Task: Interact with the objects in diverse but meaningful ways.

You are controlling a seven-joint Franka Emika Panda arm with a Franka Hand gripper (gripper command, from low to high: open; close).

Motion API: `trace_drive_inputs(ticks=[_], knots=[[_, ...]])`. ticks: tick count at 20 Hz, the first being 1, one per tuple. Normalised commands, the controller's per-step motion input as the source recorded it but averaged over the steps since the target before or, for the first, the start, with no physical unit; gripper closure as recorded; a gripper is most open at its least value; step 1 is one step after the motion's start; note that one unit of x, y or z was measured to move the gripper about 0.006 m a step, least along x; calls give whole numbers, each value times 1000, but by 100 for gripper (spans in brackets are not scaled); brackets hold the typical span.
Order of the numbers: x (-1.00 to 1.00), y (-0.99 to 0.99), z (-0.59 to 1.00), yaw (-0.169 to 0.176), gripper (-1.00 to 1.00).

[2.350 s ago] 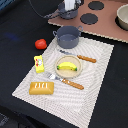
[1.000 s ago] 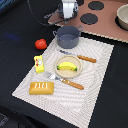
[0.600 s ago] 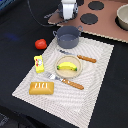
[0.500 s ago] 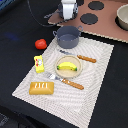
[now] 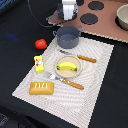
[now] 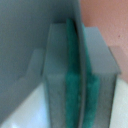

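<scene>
Pincer [image 5: 68, 19] lower, tips behind pot [image 5: 68, 36]

light: even, soft shadows; exterior view: coarse; wrist view: heavily blurred

The yellow packet's [image 5: 39, 63] red print is unreadable.

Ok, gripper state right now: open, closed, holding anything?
Gripper: closed; in the wrist view the two green pads press together with a saucepan's thin grey wall between them. It is at the saucepan behind the grey-blue pot.
</scene>
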Motion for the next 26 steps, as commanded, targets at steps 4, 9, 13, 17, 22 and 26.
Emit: trace_drive_inputs(ticks=[4, 9, 13, 17, 22, 26], knots=[[204, 23, 834, -14, 100], [578, 59, 625, -49, 100], [786, 81, 479, -59, 100], [781, 82, 160, -73, 100], [776, 128, 47, -78, 100], [759, 154, 0, -75, 100]])
